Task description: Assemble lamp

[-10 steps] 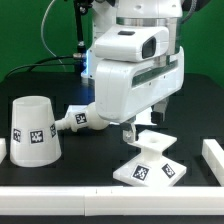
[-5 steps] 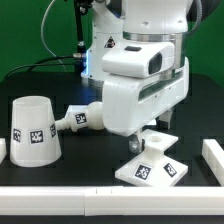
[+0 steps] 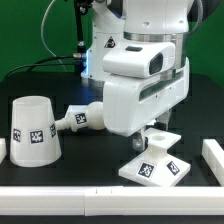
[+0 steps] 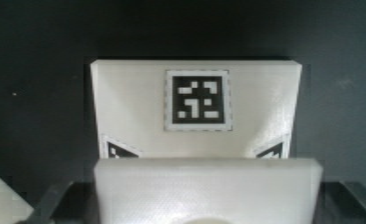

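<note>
The square stepped lamp base (image 3: 157, 166) stands on the black table at the exterior view's right. My gripper (image 3: 153, 133) is lowered over it, with its jaws closed against the two sides of the base's raised top block. In the wrist view the base (image 4: 198, 100) fills the frame, and its top block sits between dark fingers (image 4: 55, 200) of my gripper (image 4: 205, 203). The cone shade (image 3: 32, 130) stands with its wide end down at the exterior view's left. The bulb (image 3: 76, 119) lies on its side beside the shade, partly behind my arm.
A white rail (image 3: 212, 156) stands at the exterior view's right. A white strip (image 3: 90, 196) runs along the table's front edge. Another white piece (image 3: 2, 150) shows at the left edge. Cables hang in front of the green backdrop behind the arm.
My gripper has come down onto the base's top block and closed on it. The base has shifted slightly toward the exterior view's right. The shade and bulb have not moved.
</note>
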{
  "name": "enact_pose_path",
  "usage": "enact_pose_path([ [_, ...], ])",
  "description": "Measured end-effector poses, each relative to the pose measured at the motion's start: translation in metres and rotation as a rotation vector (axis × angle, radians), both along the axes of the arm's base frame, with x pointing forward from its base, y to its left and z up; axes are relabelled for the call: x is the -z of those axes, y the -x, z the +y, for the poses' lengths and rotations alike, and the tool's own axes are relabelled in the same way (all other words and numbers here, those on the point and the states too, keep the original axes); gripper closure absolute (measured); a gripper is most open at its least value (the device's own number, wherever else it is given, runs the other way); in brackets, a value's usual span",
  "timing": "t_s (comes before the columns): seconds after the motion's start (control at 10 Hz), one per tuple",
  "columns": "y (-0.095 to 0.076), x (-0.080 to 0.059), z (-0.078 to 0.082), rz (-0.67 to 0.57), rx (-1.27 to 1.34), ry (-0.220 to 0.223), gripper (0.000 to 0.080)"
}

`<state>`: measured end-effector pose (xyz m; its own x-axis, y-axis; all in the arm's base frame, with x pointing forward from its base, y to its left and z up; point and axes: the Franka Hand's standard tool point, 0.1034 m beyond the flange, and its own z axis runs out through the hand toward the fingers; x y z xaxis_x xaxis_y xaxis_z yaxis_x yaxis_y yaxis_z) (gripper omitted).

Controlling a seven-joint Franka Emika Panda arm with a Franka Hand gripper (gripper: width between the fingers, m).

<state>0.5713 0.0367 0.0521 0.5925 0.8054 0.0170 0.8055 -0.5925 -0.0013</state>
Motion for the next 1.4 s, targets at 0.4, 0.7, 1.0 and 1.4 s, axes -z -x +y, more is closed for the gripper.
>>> enact_pose_path([
  [0.4,-0.020,-0.002,0.000,-0.048,-0.193,0.001,0.0271],
  [0.7,-0.035,-0.001,0.022,-0.010,-0.243,-0.013,0.0269],
  [1.0,-0.035,0.000,0.020,-0.011,-0.240,-0.013,0.0269],
  [1.4,-0.038,-0.001,0.030,-0.042,-0.355,-0.007,0.0269],
])
